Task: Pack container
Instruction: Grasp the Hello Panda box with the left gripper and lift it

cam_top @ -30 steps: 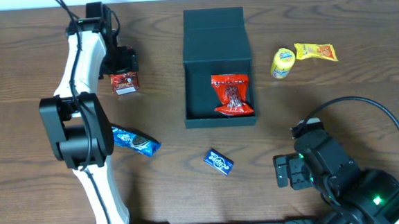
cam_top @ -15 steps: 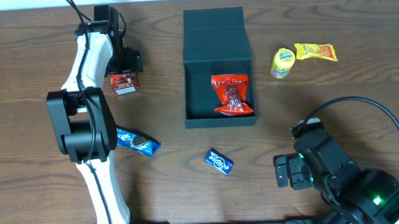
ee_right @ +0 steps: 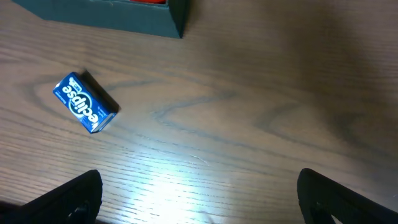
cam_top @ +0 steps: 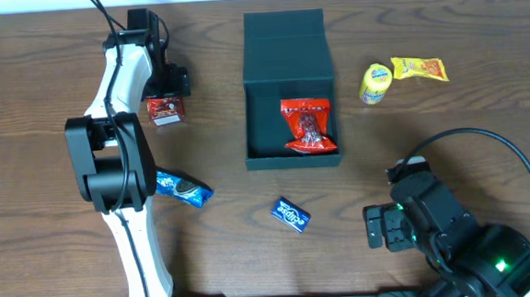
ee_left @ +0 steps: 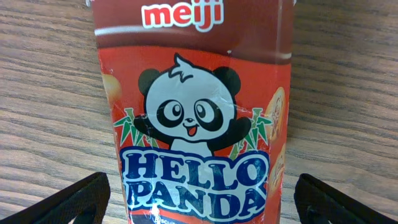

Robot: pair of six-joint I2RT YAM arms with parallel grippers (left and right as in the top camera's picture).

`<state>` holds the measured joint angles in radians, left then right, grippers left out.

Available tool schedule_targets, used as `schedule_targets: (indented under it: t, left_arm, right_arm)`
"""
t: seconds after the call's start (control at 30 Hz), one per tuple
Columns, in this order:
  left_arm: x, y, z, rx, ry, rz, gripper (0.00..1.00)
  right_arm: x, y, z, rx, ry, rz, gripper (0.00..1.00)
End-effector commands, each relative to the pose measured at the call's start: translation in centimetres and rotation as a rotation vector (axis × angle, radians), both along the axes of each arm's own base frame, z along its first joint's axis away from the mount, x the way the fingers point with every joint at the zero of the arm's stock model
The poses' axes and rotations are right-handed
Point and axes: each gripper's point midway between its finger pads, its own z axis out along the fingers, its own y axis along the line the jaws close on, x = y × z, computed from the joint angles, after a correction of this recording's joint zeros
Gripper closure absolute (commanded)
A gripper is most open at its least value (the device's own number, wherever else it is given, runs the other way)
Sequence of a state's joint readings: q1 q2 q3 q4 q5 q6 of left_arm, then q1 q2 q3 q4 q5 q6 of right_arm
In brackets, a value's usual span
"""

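Hanging over the near right of the table (cam_top: pixel 479 25), the right gripper (cam_top: pixel 373 227) has its jaws spread wide and holds nothing; only bare wood lies between its fingertips (ee_right: pixel 74 196). Just to its left lies a small blue pack (ee_right: pixel 85 102) that reads "eclipse". Farther left, a blue cookie packet (cam_top: pixel 183 188) lies partly under the left arm; its writing is too small to read. The container (cam_top: pixel 256 121) sits mid-table, a dark teal-black matte square box, its flap lid folded back on the far side. A red packet (cam_top: pixel 308 126) lies inside, against its right wall. At far left, the left gripper (ee_left: pixel 205 199) is spread wide around a red box (ee_left: pixel 196 124) marked "meiji" and "HELLO PANDA" with a panda on it, wood showing between each fingertip and the box. At far right, a yellow cup (cam_top: pixel 375 83) and a yellow packet (cam_top: pixel 419 68) lie side by side.
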<state>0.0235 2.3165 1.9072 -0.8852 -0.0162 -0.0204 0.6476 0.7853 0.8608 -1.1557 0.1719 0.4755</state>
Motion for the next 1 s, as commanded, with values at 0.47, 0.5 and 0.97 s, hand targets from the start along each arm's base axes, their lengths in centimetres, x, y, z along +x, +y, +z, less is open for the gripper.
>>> schedule_targets:
  t: [0.47,0.5,0.97]
  left_arm:
    - [0.5,0.4,-0.4,0.021,-0.005,-0.011,0.04]
    - [0.6,0.4,-0.4,0.021,-0.005,-0.011,0.05]
    - [0.5,0.3,-1.5,0.019,0.013,-0.01,0.19]
  right_arm:
    - [0.0,0.0,0.0,0.006,0.0,-0.011,0.01]
    - [0.0,0.0,0.0,0.007,0.0,-0.011,0.01]
    - [0.0,0.0,0.0,0.007,0.0,-0.011,0.01]
